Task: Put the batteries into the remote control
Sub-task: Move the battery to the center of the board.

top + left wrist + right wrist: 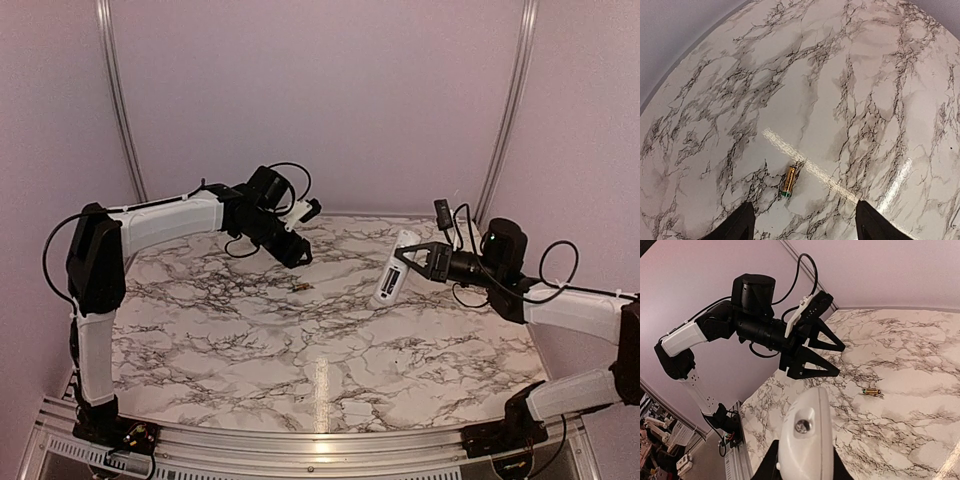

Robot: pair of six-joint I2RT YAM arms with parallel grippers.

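One golden-brown battery [300, 287] lies alone on the marble table [250, 340]; it also shows in the left wrist view [788, 182] and the right wrist view [871, 391]. No other battery shows. My left gripper [300, 255] hangs open and empty above and just behind the battery; its dark fingertips [742, 224] frame the bottom of the left wrist view, and the right wrist view shows its jaws spread [832, 357]. My right gripper [410, 258] is shut on the white remote control [390, 272], held tilted above the table at the right. The remote's end [807, 440] fills the lower right wrist view.
An aluminium rail [300, 450] runs along the table's near edge. Pale walls with metal corner strips [118, 100] close in the back and sides. Loose cables [555, 265] loop from both wrists.
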